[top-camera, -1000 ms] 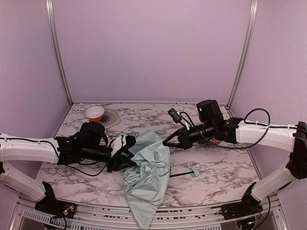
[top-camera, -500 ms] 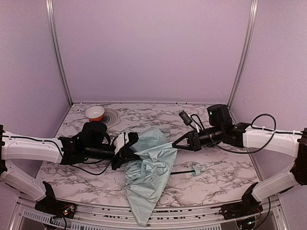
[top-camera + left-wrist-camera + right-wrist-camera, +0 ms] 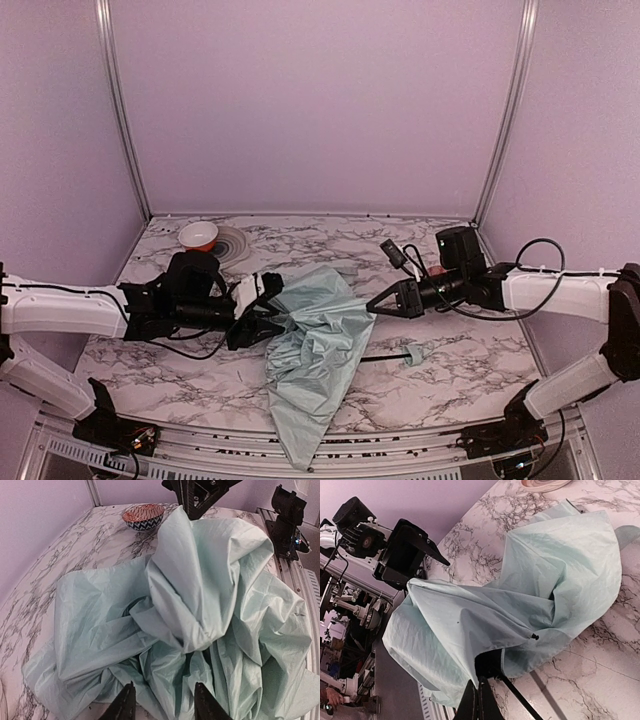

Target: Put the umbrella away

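Two hands are meeting the umbrella point(image 3: 318, 345) from opposite sides, near the middle of the marble surface point(image 3: 480, 370). The umbrella is lying half collapsed. Its slim black shaft point(image 3: 385, 357) is running along the 9-to-3 o'clock line and poking out from under the cloth. The small pale green handle point(image 3: 413, 354) is pointing toward 3 o'clock. The mint-green canopy point(image 3: 200, 580) is bunching in loose folds and trailing toward 6 o'clock, where its lower end is hanging past the near edge of the surface.

The right hand point(image 3: 373, 307) is reaching in from 3 o'clock with its fingers point(image 3: 479, 697) pressed together. They are pinching a fold at the canopy's edge just above the shaft, and the cloth is rising in a peak toward them in the left wrist view.

The left hand point(image 3: 268, 312) is coming in from 9 o'clock at the canopy's opposite edge. Its fingers point(image 3: 126, 705) are standing partly spread, with crumpled cloth lying just ahead of the tips and in the gap. Whether they are pressing on the cloth cannot be told.

An orange-and-white bowl point(image 3: 198, 236) is sitting beside a pale plate point(image 3: 235, 245) at about 10 o'clock, well apart from the umbrella. A red bowl with a blue zigzag band point(image 3: 143, 516) is sitting beyond the canopy, on the right arm's side. Nothing is lying on the shaft or the handle, and bare marble is showing around both.
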